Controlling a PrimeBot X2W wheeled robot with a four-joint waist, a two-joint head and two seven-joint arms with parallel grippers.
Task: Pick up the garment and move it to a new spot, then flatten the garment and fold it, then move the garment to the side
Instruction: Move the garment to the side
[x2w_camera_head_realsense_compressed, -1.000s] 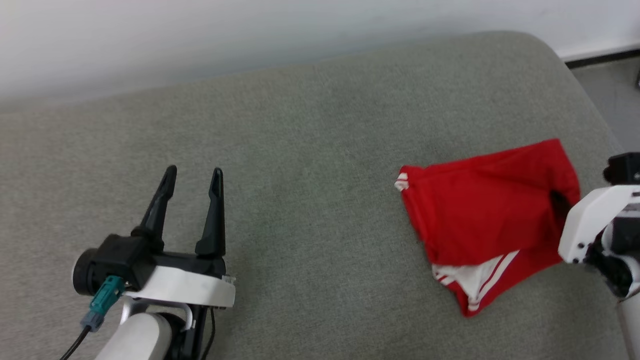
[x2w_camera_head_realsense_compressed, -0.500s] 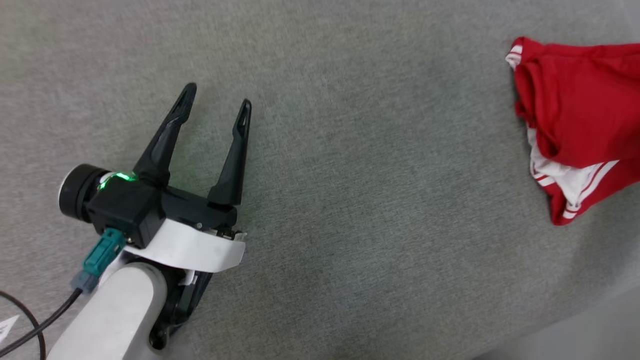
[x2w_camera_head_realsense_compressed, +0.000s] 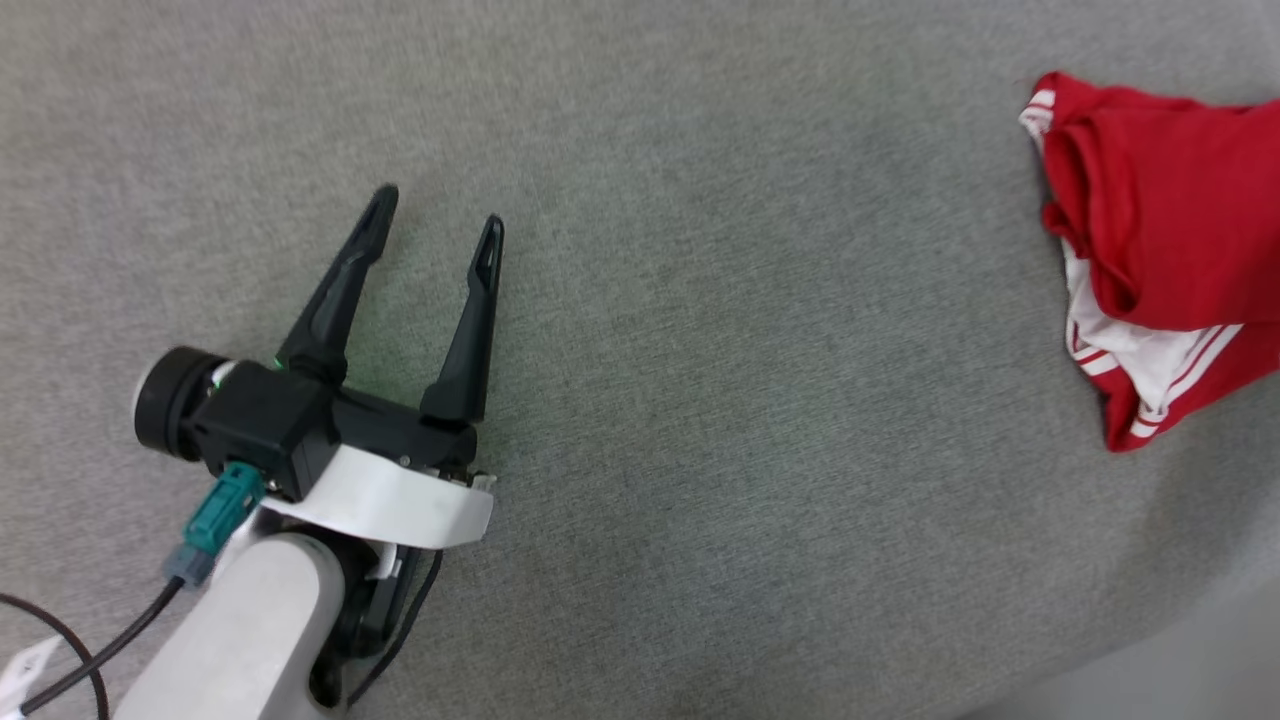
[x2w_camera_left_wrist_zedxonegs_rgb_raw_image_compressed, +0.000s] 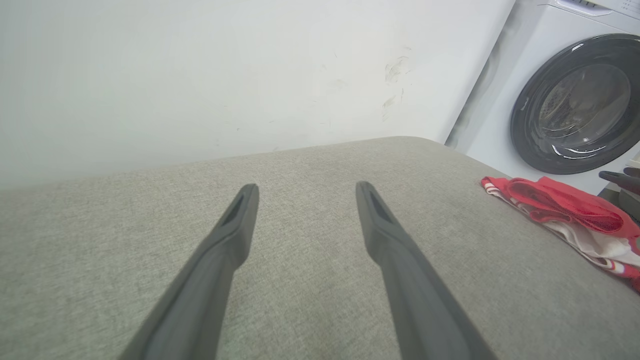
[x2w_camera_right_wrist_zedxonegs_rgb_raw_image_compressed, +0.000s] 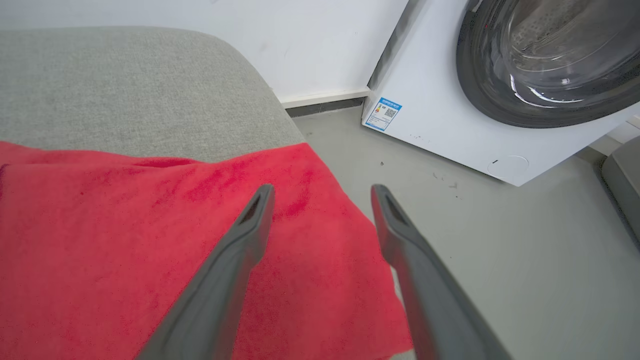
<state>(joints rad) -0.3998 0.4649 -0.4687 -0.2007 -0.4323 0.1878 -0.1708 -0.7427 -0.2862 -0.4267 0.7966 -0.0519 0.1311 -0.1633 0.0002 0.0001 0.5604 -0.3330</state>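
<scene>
Two claws stand wide: the left claw (x2w_camera_head_realsense_compressed: 438, 207) idles at eight o'clock, and the right claw (x2w_camera_right_wrist_zedxonegs_rgb_raw_image_compressed: 322, 190), shut a second ago, has released the folded red jersey T-shirt (x2w_camera_head_realsense_compressed: 1165, 235) at three o'clock on the table (x2w_camera_head_realsense_compressed: 700, 420), seemingly finishing the task.

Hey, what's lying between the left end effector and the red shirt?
Nothing. In the head view, bare grey cushion runs from the left end effector to the shirt; the left wrist view agrees.
</scene>
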